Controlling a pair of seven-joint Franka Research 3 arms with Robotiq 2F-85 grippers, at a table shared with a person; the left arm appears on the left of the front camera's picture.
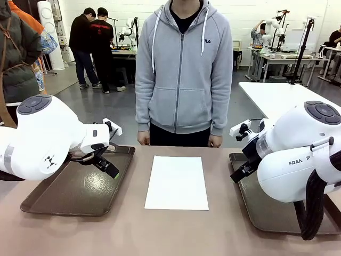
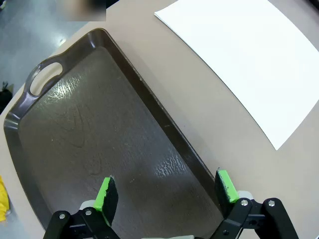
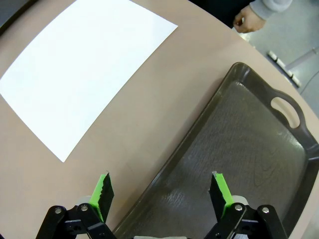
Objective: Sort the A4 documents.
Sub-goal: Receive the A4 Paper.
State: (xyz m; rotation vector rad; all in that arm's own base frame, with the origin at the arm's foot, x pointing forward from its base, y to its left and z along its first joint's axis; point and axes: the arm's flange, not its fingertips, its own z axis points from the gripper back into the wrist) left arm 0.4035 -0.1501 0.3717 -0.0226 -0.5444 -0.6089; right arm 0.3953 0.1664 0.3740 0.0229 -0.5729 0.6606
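A white A4 sheet (image 1: 177,182) lies flat in the middle of the brown table, between two dark brown trays; whether it is a single sheet or a stack I cannot tell. The same A4 sheet (image 2: 249,59) appears top right in the left wrist view, and the A4 sheet (image 3: 82,67) lies top left in the right wrist view. My left gripper (image 2: 167,191) hovers open over the left tray (image 1: 58,200), nothing between its green pads. My right gripper (image 3: 159,193) hangs open above the inner rim of the right tray (image 3: 259,149), also holding nothing.
A person in a grey hoodie stands at the far side of the table, one hand (image 3: 247,20) resting near the edge. Both trays hold nothing. A white table (image 1: 277,96) stands behind on the right, with other people farther back.
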